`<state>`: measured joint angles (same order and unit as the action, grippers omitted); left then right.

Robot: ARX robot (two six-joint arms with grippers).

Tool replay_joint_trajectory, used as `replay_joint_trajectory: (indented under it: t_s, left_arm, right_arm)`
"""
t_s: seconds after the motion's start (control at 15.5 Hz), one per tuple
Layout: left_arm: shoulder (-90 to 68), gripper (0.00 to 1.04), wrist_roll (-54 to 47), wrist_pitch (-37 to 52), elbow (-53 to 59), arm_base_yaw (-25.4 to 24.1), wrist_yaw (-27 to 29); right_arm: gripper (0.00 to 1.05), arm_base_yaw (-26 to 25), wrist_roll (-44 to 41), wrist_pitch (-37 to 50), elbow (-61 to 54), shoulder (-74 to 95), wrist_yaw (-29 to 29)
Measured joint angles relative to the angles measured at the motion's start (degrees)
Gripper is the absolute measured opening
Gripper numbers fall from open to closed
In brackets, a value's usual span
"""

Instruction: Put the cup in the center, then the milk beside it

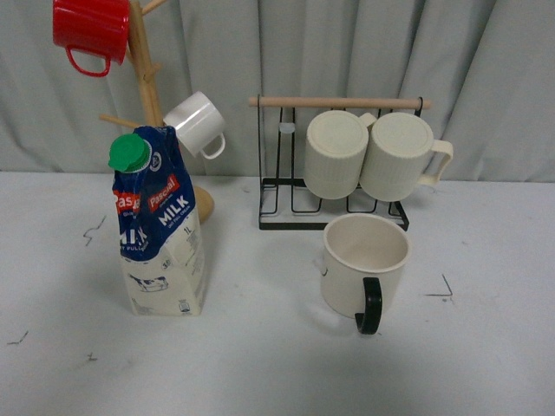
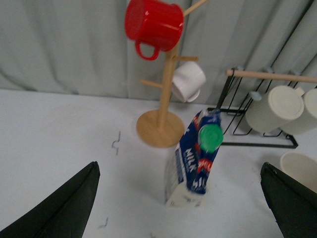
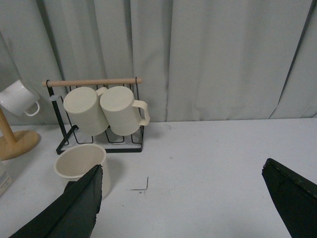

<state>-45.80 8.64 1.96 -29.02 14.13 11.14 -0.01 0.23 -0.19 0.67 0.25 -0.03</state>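
The cup (image 1: pixel 362 264), a wide cream mug with a black handle, stands upright right of the table's middle, handle toward me. It also shows in the right wrist view (image 3: pixel 81 162) and at the edge of the left wrist view (image 2: pixel 301 169). The milk (image 1: pixel 159 227), a blue carton with a green cap, stands at the left, also in the left wrist view (image 2: pixel 194 159). My left gripper (image 2: pixel 181 210) is open and empty, raised on the near side of the milk. My right gripper (image 3: pixel 185 206) is open and empty, with the cup beside one of its fingers (image 3: pixel 79 208). Neither gripper shows in the front view.
A black wire rack (image 1: pixel 338 165) with a wooden bar holds two ribbed cream mugs (image 1: pixel 377 154) behind the cup. A wooden mug tree (image 1: pixel 152 95) behind the milk carries a red mug (image 1: pixel 91 30) and a small white mug (image 1: pixel 197 123). A grey curtain hangs at the back.
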Motion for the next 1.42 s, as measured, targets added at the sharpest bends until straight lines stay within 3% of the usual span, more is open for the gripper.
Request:
replay_joint_trajectory:
  t_s: [0.32, 1.03, 1.42]
  left_arm:
    - [-31.4, 0.98, -0.1, 10.3, -13.9, 5.0, 1.4]
    - [-53.8, 0.98, 2.8, 16.0, -16.9, 4.2, 4.7]
    - [-54.6, 0.37, 4.9, 16.0, -17.1, 5.6, 5.6]
  right_arm:
    - [0.98, 0.0, 0.0, 0.0, 0.0, 0.0, 0.0]
    - [0.98, 0.0, 0.0, 0.0, 0.0, 0.0, 0.0]
    - [0.98, 0.0, 0.0, 0.0, 0.0, 0.0, 0.0]
